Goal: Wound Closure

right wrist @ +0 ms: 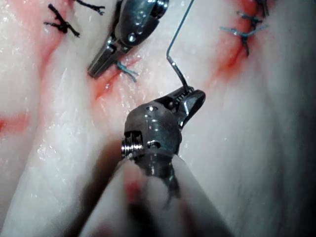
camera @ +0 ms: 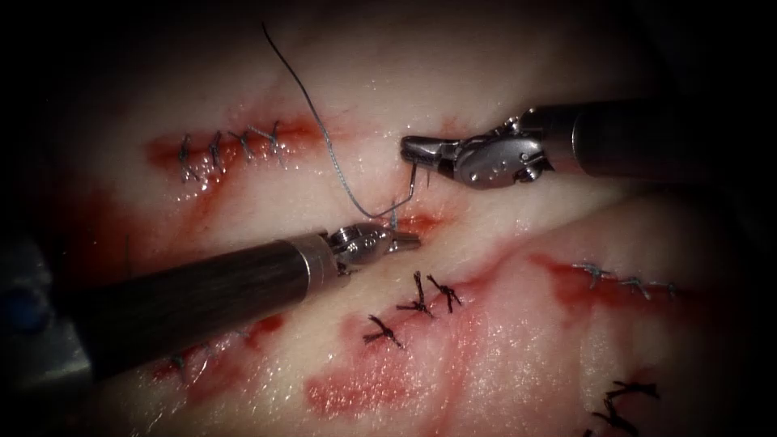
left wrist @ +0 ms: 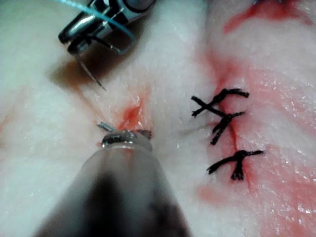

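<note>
The right needle driver [camera: 413, 147] entered from 3 o'clock with its jaws clenched on the curved needle [camera: 415, 180]. The grip sat near one end of the curve, and the rest of the needle hung below the jaws, clear of the tissue [camera: 502, 324], with the point free above the surface. The left needle driver [camera: 402, 239] entered from 8 o'clock; its jaws were closed at the small open cut [camera: 417, 222], which lay between the two tools. From the needle the thread dipped toward the left tool, then ran up toward 11 o'clock, crossing the pale tissue surface. A finished suture row of blue-grey stitches [camera: 231, 150] lay at 10 o'clock, on the left of the cut. Three black knotted stitches [camera: 417, 306] lay at 6 o'clock, just beyond the left shaft, and more blue-grey stitches [camera: 623, 279] lay at 4 o'clock. Red fluid [camera: 356, 392] stained the tissue around each stitch line. In the left wrist view, the left tool's tip [left wrist: 126, 136] rested at the cut [left wrist: 131, 116], with the needle [left wrist: 91, 74] hanging near it.
</note>
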`<state>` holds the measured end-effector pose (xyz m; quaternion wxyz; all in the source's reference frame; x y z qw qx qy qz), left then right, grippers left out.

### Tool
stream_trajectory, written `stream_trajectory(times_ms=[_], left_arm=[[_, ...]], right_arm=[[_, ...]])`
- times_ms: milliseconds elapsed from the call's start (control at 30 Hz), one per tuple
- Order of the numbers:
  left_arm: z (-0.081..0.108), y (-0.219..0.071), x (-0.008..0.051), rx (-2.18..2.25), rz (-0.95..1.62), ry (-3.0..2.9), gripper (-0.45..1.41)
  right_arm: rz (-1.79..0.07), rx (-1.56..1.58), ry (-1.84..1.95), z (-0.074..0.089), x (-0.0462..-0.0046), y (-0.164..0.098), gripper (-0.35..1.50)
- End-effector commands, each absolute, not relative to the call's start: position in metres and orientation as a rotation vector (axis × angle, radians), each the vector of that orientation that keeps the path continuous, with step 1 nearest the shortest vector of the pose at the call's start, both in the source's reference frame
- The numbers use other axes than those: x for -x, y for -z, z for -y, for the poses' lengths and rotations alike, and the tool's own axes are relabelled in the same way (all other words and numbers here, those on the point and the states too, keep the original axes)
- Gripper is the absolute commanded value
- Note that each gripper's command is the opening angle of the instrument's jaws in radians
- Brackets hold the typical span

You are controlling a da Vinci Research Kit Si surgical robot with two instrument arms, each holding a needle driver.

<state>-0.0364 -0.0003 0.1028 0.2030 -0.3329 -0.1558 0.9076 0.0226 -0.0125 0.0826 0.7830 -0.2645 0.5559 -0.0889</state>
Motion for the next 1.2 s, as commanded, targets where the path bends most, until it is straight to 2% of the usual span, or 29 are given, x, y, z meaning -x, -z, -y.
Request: stream_trajectory(times_ms=[33, 1200], left_arm=[[-0.0002, -0.1033, 0.037, 0.932, 0.434, -2.533, -0.2], [-0.0005, -0.1022, 0.037, 0.933, 0.45, -2.526, -0.16]], right_arm=[[-1.206, 0.572, 0.192, 0.0121, -0.0236, -0.0828, -0.35], [-1.099, 0.536, 0.319, 0.0154, -0.0241, -0.0883, -0.35]])
